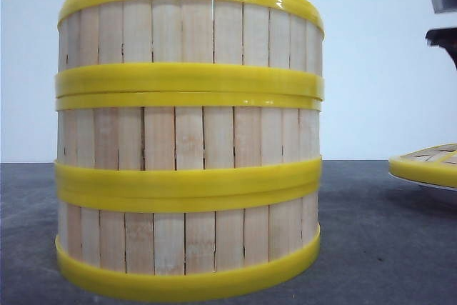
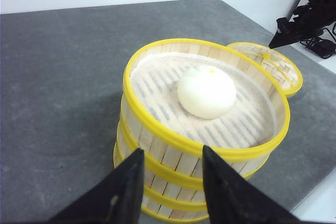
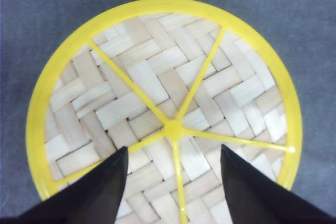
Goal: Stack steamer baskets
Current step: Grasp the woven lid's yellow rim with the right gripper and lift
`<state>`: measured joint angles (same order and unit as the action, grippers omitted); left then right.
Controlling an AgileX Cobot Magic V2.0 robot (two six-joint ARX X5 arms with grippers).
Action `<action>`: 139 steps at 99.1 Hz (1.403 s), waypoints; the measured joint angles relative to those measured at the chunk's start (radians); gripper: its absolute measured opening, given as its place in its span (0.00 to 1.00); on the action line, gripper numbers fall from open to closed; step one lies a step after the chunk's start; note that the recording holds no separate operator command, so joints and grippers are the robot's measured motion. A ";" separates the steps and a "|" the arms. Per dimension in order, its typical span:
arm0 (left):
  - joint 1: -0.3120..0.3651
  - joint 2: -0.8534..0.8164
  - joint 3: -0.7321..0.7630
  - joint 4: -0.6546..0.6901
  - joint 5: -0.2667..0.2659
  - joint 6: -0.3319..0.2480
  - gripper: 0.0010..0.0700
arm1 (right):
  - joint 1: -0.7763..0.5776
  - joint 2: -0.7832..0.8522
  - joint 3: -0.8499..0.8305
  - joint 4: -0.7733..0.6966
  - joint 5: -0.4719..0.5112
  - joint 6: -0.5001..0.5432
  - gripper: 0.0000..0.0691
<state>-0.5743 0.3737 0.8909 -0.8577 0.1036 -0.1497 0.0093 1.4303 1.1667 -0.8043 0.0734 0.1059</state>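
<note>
Since the three steamer baskets [image 1: 189, 137] already stand one on another near the camera at the left of the table [image 2: 58, 77], your stacking looks essentially finished, with only the lid [image 3: 168, 108] perhaps left to place. What could go wrong from here is a knock: your left gripper [image 2: 170, 174] sits close beside the stack's near wall, and any sideways drift or a closing motion might nudge the top basket off its rim seat or tip the tower, rolling the white bun [image 2: 206, 92] that rests inside the top basket. Its fingers are spread partway and hold nothing, pointing down toward the upper rims. Your right gripper [image 3: 173, 174] hovers directly above the lid, which lies flat to the right of the stack; in the left wrist view the two look to be touching or nearly so. Its fingers are also parted and empty, straddling the hub where the yellow spokes meet. If you descend there and close, expect the fingers to slip on the flat weave or spokes rather than grip, so aim for the rim.
</note>
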 joint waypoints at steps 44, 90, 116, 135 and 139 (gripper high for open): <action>0.000 0.000 0.000 -0.003 0.000 0.000 0.27 | -0.016 0.087 0.000 0.024 0.001 0.007 0.30; 0.000 0.000 0.000 0.006 0.000 0.020 0.27 | -0.040 0.119 0.000 0.043 -0.030 0.008 0.24; 0.000 0.000 0.000 0.009 0.000 0.027 0.27 | -0.040 0.122 0.000 0.042 -0.047 0.011 0.13; 0.000 0.000 0.000 0.009 0.000 0.027 0.27 | -0.040 0.122 0.000 0.038 -0.048 0.015 0.09; 0.000 0.000 0.000 0.009 0.000 0.027 0.27 | -0.040 0.122 0.000 0.038 -0.048 0.015 0.08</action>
<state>-0.5743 0.3737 0.8909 -0.8486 0.1032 -0.1230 -0.0303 1.5524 1.1664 -0.7662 0.0254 0.1211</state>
